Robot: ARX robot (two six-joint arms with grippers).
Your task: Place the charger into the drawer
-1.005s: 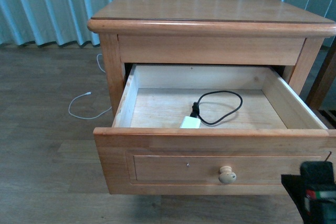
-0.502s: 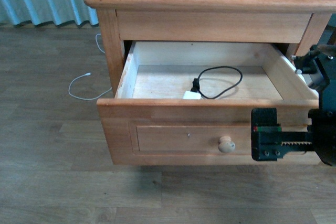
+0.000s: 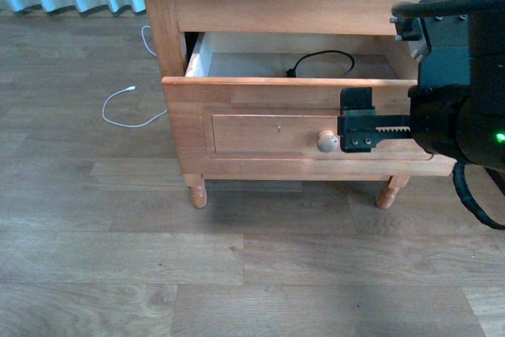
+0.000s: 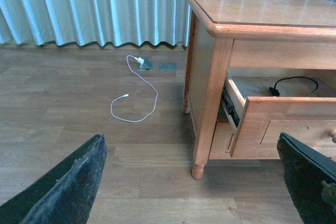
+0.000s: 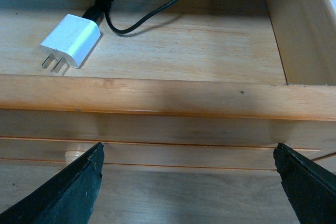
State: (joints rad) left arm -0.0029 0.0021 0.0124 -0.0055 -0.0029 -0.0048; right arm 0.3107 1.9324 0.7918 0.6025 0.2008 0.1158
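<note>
- Front: drawer [image 3: 268,128] partly out, right gripper [image 3: 357,120] just beside knob [image 3: 327,141] — holding nothing.
- Left wrist: left gripper [image 4: 194,177] spread wide, empty, well clear of the cabinet.
- Right wrist: charger [image 5: 71,40] lies inside the drawer; jaws wide apart. Judged: placing done — next, push the front shut.
</note>
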